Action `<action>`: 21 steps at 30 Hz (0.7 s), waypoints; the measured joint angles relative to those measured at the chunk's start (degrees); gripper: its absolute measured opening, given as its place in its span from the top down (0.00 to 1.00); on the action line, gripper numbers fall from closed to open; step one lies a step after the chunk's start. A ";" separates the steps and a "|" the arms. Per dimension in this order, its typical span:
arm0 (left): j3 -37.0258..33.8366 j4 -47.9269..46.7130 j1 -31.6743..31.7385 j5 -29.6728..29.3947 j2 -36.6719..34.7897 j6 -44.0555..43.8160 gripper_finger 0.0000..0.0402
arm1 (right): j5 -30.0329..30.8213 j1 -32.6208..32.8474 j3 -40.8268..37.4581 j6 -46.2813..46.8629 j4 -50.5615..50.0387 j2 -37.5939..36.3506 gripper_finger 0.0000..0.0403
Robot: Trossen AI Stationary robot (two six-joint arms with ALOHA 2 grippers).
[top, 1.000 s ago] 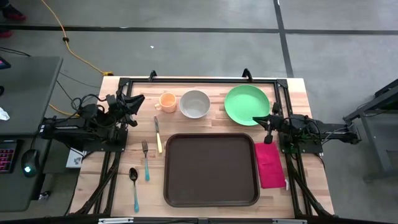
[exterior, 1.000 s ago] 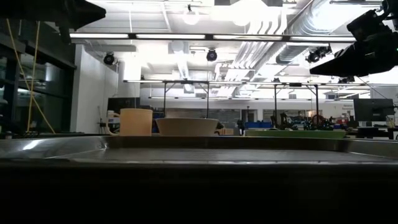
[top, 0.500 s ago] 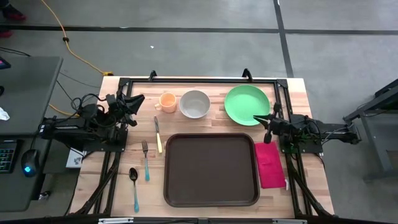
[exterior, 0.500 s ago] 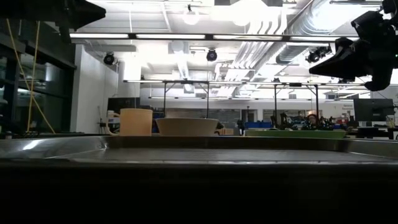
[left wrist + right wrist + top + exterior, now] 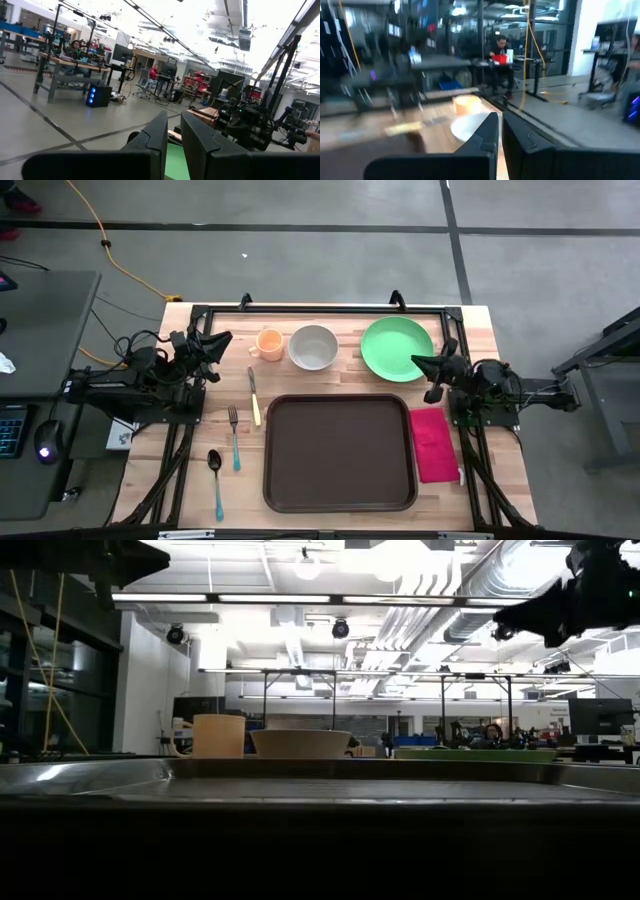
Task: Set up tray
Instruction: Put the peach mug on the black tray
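One wooden butcher-block table [image 5: 200, 480] carries everything, with a black metal frame [image 5: 300, 310] around the working area. Largest on it is the dark brown rectangular plastic tray [image 5: 340, 452], rounded at the corners with a raised rim, lying flat and bare in the middle of the table toward the near edge. Beyond its far right corner sits the round green plate [image 5: 392, 345]. Just beside the tray's right rim lies the magenta folded napkin [image 5: 434, 445]. At the far edge, left of the plate, stands the white round bowl [image 5: 313, 347], and left of that the small orange mug [image 5: 269, 343]. Left of the tray lie a yellow-handled knife [image 5: 254, 396], a teal-handled fork [image 5: 234, 438] and a teal-handled spoon [image 5: 216, 482], each apart from the others.

Above the table, the right gripper [image 5: 418, 361] hangs over the near right edge of the green plate, fingers pressed together and holding nothing. The left gripper [image 5: 222, 338] waits off to the left of the orange mug, its fingers [image 5: 159, 137] only narrowly parted, with nothing between them.
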 joint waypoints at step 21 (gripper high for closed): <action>2.62 -0.35 0.02 -0.13 6.14 0.33 0.79 | 9.45 0.00 -0.02 22.16 16.60 0.87 1.00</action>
